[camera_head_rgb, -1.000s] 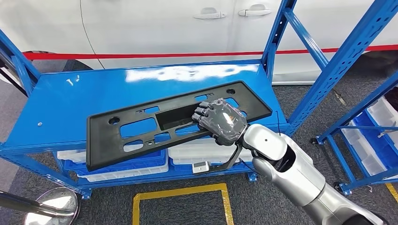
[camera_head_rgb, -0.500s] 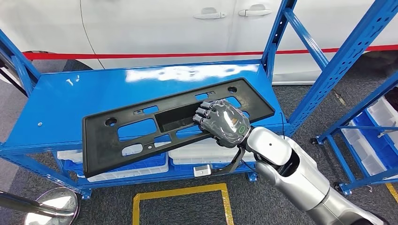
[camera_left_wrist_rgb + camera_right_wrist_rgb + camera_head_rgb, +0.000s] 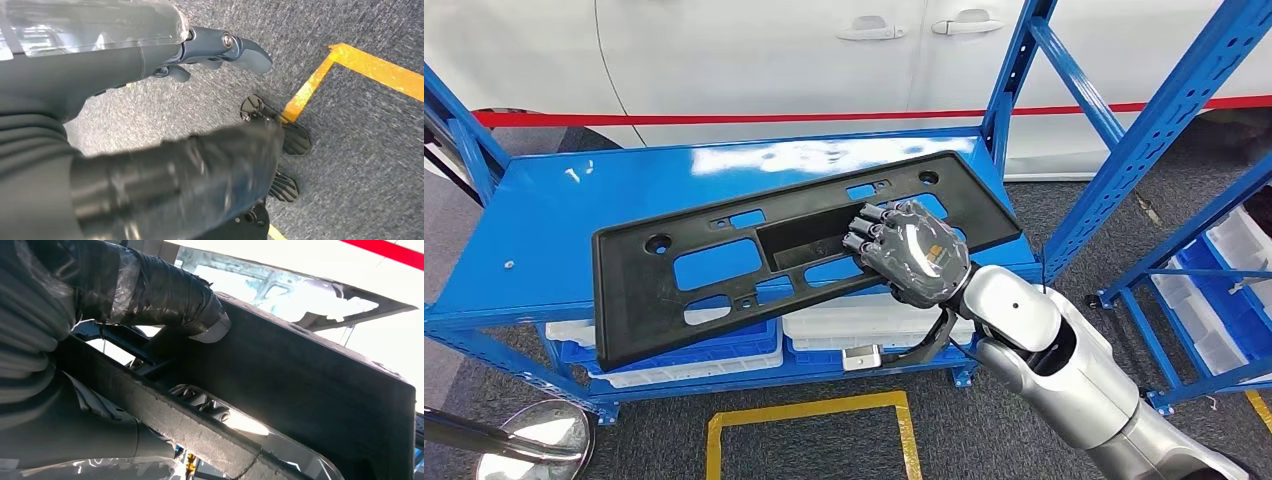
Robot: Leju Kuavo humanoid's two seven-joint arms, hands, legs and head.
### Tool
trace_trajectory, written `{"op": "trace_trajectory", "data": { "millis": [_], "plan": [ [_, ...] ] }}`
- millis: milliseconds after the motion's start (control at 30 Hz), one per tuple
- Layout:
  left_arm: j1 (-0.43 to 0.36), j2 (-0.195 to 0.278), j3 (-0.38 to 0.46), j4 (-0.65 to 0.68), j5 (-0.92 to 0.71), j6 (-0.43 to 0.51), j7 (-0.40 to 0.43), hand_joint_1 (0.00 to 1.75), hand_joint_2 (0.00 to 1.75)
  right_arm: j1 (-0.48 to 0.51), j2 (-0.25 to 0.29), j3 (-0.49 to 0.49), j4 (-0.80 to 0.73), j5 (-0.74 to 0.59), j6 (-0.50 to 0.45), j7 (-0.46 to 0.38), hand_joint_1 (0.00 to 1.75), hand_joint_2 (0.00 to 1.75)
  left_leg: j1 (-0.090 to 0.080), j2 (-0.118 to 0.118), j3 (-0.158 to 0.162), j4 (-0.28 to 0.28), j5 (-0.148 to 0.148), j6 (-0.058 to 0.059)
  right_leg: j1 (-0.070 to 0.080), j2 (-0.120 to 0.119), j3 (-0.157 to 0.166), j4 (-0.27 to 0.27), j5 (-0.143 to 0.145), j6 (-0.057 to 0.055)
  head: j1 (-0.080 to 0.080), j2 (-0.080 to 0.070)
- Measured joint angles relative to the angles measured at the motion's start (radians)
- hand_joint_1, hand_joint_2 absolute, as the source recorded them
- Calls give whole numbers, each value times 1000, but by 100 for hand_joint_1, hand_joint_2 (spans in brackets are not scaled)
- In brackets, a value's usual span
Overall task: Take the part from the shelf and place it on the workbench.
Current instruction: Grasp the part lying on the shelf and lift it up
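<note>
A long black plastic panel with several cut-outs hangs tilted above the blue shelf top, its left end lower and past the shelf's front edge. My right hand grips its front rail right of centre, fingers curled through a cut-out. In the right wrist view the thumb presses on the panel's dark underside. My left hand hangs over the grey carpet, fingers loosely apart and holding nothing.
Blue uprights stand right of the shelf. White bins sit on the lower level. A white car body is behind. Yellow floor tape marks the carpet in front, and a second blue rack stands at the right.
My right hand has lifted the panel and carried it slightly back and right; the right end has risen and the panel tilts about as steeply as before.
</note>
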Motion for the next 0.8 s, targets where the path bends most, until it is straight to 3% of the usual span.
{"op": "trace_trajectory", "data": {
  "millis": [800],
  "plan": [
    [-4,-4,0,-8,-21,29,-28,0,175,19,-26,-11,-23,0,10,7,175,175,0,0,0,0,0,0,0,0,0,0,0,0,0,0]
  ]
}}
